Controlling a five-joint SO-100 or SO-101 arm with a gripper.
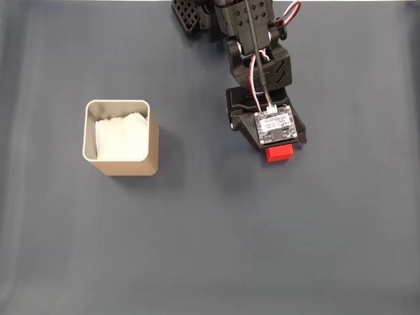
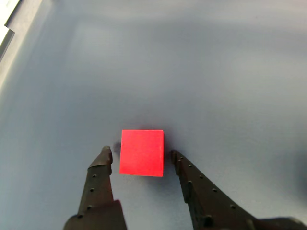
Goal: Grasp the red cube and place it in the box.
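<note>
Fingers [image 2: 140, 158] stand apart in the wrist view, one dark prong on each side of the red cube [image 2: 142, 152], with a thin strip of grey surface showing between each tip and the cube's side faces. Neither tip touches the cube there. The left prong ends in a pointed tip just beside the cube's lower left edge, and the right prong, studded with small dots, runs up just beside its lower right edge. The cube lies flat on the grey desk [image 2: 216, 72], its top face square to the camera.

In the fixed view the black arm [image 1: 252, 39] reaches down from the top edge, and a small circuit board [image 1: 277, 126] with red, white and black wires [image 1: 259, 72] rides on its wrist. Part of the red cube [image 1: 280, 153] peeks out just below that board; the rest is covered by it.

Well apart to the left in the fixed view stands the box [image 1: 122, 164], a tan-gold tin with rounded corners and a thin pale rim. It is upright on the desk [image 1: 210, 249], with white paper [image 1: 121, 136] crumpled inside it.
</note>
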